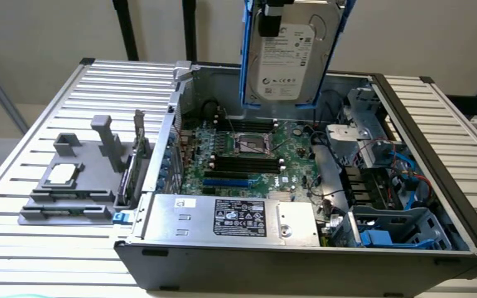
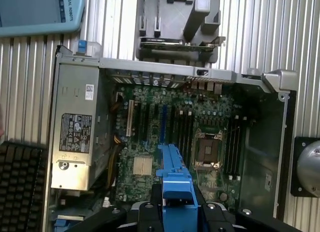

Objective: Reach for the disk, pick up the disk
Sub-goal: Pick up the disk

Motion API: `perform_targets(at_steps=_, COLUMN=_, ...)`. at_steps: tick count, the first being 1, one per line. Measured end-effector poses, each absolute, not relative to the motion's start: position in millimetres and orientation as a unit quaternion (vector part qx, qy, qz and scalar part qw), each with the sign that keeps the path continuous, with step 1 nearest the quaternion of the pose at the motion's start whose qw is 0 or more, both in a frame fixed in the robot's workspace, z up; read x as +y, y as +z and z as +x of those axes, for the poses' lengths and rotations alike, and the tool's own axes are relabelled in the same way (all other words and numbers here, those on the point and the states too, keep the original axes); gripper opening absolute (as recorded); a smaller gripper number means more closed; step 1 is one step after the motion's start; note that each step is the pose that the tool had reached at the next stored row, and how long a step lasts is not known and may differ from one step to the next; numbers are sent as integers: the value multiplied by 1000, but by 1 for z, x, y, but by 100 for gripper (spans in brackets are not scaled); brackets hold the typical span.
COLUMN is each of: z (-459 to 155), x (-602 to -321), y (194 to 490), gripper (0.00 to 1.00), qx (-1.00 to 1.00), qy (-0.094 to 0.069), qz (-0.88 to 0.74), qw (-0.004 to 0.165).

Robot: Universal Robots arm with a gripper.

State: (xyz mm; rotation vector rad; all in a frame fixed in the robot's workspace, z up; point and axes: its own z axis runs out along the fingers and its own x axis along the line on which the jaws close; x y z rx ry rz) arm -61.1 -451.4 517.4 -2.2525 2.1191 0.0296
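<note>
Disk hung upright at top centre of exterior frame, label facing camera, blue frame along its edges, lifted well above open case. Gripper clamped on frame's blue edge, seen from wrist camera over motherboard. Power supply lay at case's front. Grey fixture with small chip sat on desk at exterior view's left.

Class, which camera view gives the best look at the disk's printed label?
The exterior view: the disk hangs upright above the open computer case, its white label facing the camera. The wrist view looks down on the blue frame edge-on, clamped in the gripper; no label is visible there.
</note>
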Motion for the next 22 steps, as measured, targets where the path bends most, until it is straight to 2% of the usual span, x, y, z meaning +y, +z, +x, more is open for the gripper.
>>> perform_targets(at_steps=22, z=-16, x=-510, y=512, gripper=33, qx=685, qy=10, qz=-728, qw=24)
